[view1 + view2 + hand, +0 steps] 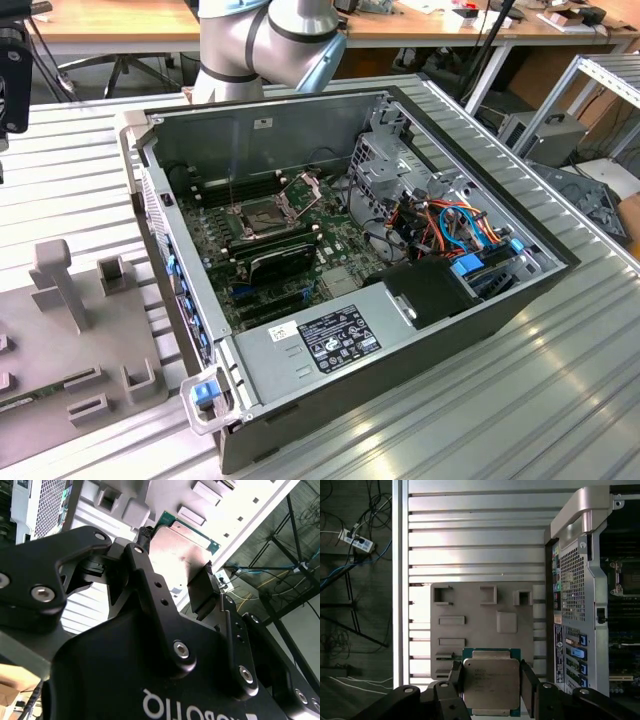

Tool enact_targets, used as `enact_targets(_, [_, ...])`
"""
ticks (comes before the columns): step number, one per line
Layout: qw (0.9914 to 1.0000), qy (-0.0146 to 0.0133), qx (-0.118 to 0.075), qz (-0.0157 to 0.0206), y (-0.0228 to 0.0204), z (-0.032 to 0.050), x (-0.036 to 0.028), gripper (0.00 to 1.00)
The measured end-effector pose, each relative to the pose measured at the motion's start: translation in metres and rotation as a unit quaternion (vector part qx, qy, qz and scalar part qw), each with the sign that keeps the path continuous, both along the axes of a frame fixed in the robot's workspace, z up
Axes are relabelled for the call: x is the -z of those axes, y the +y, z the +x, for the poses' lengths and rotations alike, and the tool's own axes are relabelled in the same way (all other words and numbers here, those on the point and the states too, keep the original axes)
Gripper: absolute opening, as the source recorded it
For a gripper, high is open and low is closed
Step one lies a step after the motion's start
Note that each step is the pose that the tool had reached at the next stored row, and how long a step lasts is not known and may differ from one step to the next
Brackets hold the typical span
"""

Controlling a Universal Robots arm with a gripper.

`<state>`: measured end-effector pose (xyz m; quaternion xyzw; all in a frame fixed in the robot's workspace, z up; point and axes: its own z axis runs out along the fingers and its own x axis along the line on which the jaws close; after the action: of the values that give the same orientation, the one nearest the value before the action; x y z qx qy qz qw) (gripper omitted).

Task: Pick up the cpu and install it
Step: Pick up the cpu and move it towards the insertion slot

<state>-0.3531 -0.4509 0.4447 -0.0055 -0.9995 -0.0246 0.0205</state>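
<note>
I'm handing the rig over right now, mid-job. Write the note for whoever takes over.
Pincer: shut on the cpu, fingers on two opposite edges.
Where: cpu held over the grey fixture tray, beside the open computer case.
Done: cpu picked up.
Left: install; the motherboard socket has its frame raised, cpu not in it.

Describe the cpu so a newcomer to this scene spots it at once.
In the first wrist view, find the open computer case on the slatted table; beside it lies a grey parts tray. Above that tray, the gripper clamps the cpu between its black fingers. It is the one square with a pale silver metal face and green rim.
</note>
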Motion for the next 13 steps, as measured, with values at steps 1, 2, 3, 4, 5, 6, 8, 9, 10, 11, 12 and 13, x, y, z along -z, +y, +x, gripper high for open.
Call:
enact_targets(1, [1.0,0.0,0.0,0.0,0.0,0.0019,0.0,0.55])
enact_targets(2, [1.0,0.0,0.0,0.0,0.0,0.0029,0.0,0.55])
enact_targets(3, [1.0,0.0,0.0,0.0,0.0,0.0037,0.0001,0.55])
enact_targets(4, [1.0,0.0,0.0,0.0,0.0,0.0053,0.0,0.55])
enact_targets(5, [1.0,0.0,0.0,0.0,0.0,0.0073,0.0001,0.55])
enact_targets(6, [1.0,0.0,0.0,0.0,0.0,0.0089,0.0001,0.55])
enact_targets(8, [1.0,0.0,0.0,0.0,0.0,0.0123,0.0,0.55])
enact_targets(9, [1.0,0.0,0.0,0.0,0.0,0.0133,0.0001,0.55])
enact_targets(10, [1.0,0.0,0.0,0.0,0.0,0.0144,0.0001,0.55])
enact_targets(11, [1.0,-0.0001,0.0,0.0001,0.0,0.0154,0.0001,0.55])
enact_targets(12, [1.0,0.0,0.0,0.0,0.0,0.0165,0.0001,0.55])
enact_targets(13, [1.0,0.0,0.0,0.0,0.0,0.0175,0.0,0.55])
